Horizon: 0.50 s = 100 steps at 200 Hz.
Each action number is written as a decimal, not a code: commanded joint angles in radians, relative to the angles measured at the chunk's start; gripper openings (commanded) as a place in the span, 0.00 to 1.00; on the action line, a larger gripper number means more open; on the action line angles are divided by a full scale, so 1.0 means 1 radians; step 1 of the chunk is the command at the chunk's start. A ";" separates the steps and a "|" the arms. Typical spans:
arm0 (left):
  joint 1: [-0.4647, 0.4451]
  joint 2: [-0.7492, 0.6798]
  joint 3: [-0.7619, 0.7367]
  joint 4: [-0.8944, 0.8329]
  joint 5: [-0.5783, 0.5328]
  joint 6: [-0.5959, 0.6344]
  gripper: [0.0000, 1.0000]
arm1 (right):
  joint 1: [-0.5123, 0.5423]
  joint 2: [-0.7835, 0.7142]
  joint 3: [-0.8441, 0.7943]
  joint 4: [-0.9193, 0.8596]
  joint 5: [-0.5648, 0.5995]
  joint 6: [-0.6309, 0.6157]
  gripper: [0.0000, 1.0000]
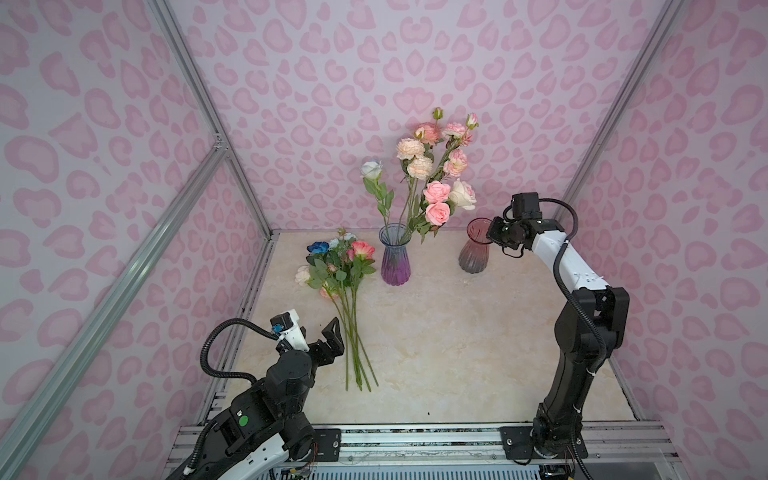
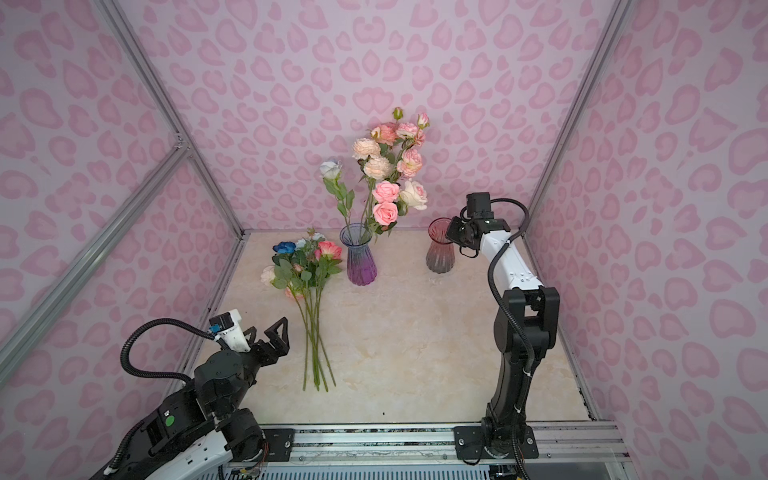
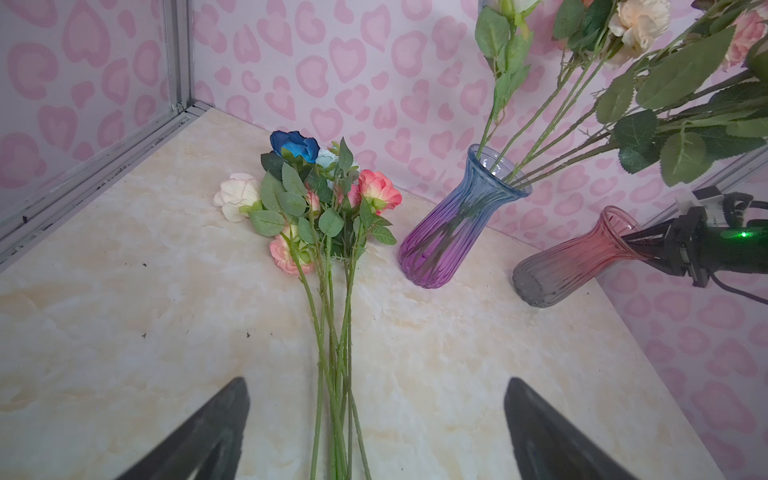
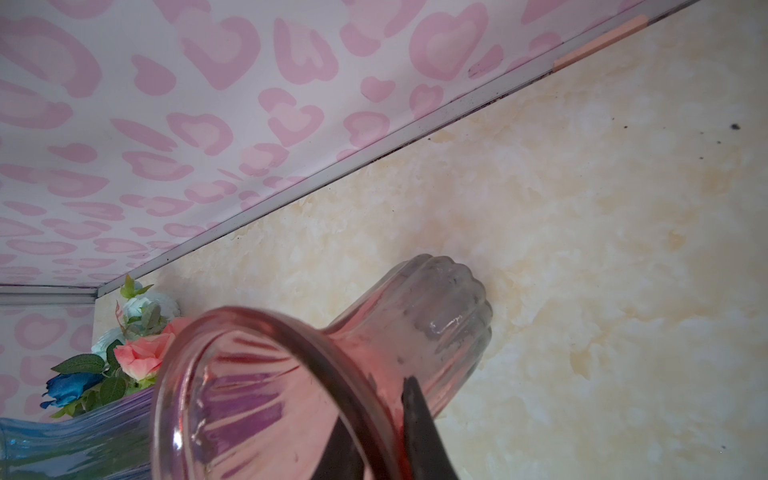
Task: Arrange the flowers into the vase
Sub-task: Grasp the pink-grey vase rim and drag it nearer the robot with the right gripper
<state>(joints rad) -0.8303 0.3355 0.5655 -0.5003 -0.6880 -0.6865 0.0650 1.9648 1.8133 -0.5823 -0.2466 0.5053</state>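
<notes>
**Near edge.** A metal rail [image 1: 415, 434] runs along the front of the table [image 1: 478, 353] and carries both arm bases.

**Left front.** The left gripper [image 2: 266, 332] hangs high over the table. Its jaws are spread wide with nothing between them, and it sits well above the cut ends of the loose flowers [image 1: 347, 291].

**Loose flowers.** These lie flat in a bunch, with stems toward the front and blooms toward the back left, close to the table's left edge. A pale blue-white bloom [image 3: 294, 145] lies farthest back.

**Open room.** The middle and right front of the table are bare marble, from the stems across to the right arm [image 1: 582, 324].

**Back centre.** The purple vase [image 1: 395, 259] stands upright near the bunch's blooms. It holds the standing flowers [image 1: 436, 195], which lean right, with their heads above and to the left of the red vase [image 1: 473, 253].

**Back right.** The right gripper [image 1: 492, 232] is clamped on the rim of the red vase, with one of its fingers [image 4: 419, 419] on each side of the glass wall.

**Far edge.** The back wall [image 1: 332, 62] rises close behind both vases.
</notes>
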 commanded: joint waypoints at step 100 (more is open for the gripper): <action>0.001 0.011 0.028 0.008 -0.001 -0.003 0.97 | 0.031 -0.101 -0.086 0.031 -0.016 -0.007 0.00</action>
<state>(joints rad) -0.8303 0.3450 0.5762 -0.5007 -0.6868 -0.6865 0.0792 1.8915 1.7496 -0.6098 -0.2443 0.5114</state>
